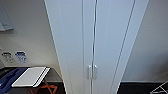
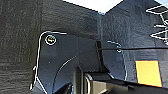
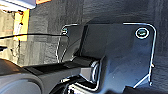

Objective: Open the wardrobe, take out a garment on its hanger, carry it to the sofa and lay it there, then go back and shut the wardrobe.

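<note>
The wardrobe (image 1: pixel 95 37) stands straight ahead in the head view, tall, white and narrow. Both of its panelled doors are closed, with a thin dark seam running down between them. Its two slim silver handles (image 1: pixel 92 72) sit side by side low in the picture. The garment is hidden behind the closed doors. Both wrist views look down over the robot's own dark plates onto dark carpet (image 2: pixel 20 37).
To the wardrobe's left a white board (image 1: pixel 31 75) lies on an orange folding stand (image 1: pixel 46 88), beside something blue (image 1: pixel 8 79). A white wire frame (image 1: pixel 161 89) stands at the lower right. Pale walls flank the wardrobe. An orange-yellow patch (image 2: pixel 148 73) marks the carpet.
</note>
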`<state>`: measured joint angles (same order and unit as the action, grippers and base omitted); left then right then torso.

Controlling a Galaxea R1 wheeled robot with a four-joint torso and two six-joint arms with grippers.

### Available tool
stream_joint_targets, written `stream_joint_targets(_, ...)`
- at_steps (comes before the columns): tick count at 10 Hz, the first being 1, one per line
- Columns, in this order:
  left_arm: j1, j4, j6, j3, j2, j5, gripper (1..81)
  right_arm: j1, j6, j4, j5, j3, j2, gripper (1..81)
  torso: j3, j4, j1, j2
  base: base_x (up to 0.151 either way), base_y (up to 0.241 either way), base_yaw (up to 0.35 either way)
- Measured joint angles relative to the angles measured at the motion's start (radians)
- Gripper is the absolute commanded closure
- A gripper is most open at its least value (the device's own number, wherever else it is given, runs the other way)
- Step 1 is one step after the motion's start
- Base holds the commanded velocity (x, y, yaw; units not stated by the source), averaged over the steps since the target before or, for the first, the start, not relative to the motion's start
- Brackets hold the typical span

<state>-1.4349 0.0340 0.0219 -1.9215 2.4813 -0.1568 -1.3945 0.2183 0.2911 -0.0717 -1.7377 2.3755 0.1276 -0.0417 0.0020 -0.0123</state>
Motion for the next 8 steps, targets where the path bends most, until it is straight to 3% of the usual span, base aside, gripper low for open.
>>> stream_joint_targets(5, 0.155, 0.000, 0.000, 0.288, -0.207, 0.010, 1.0, 0.211, 0.016, -0.001, -0.023, 0.292, -0.181, 1.0, 0.000, 0.000, 0.000, 0.000, 0.000, 0.000, 0.000)
stream_joint_targets(8, 0.298, 0.000, 0.000, 0.443, -0.308, 0.030, 1.0, 0.370, 0.037, -0.001, -0.029, 0.432, -0.219, 1.0, 0.001, 0.000, 0.000, 0.000, 0.000, 0.000, 0.000)
